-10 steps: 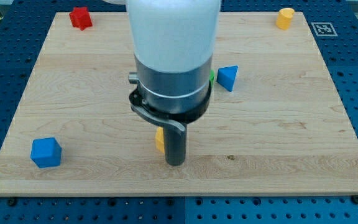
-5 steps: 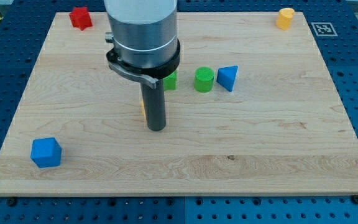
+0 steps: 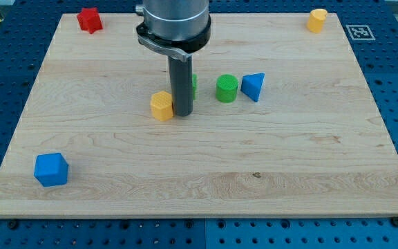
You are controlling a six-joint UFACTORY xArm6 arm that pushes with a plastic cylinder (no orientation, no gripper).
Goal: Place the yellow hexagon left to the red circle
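Observation:
The yellow hexagon (image 3: pixel 162 106) lies on the wooden board (image 3: pixel 302 159), left of centre. My tip (image 3: pixel 182 113) stands right beside it, on its right side, touching or almost touching. The red block (image 3: pixel 89 19) sits at the board's top left corner; its shape looks angular rather than round. A green block (image 3: pixel 193 84) is partly hidden behind my rod.
A green cylinder (image 3: pixel 227 88) and a blue triangular block (image 3: pixel 253 86) sit just right of my rod. A blue cube (image 3: pixel 51 169) lies at the bottom left. A second yellow block (image 3: pixel 316 20) sits at the top right corner.
My tip moved up the view from the board's lower middle, and the yellow hexagon moved up with it. The hexagon now shows fully at the rod's left.

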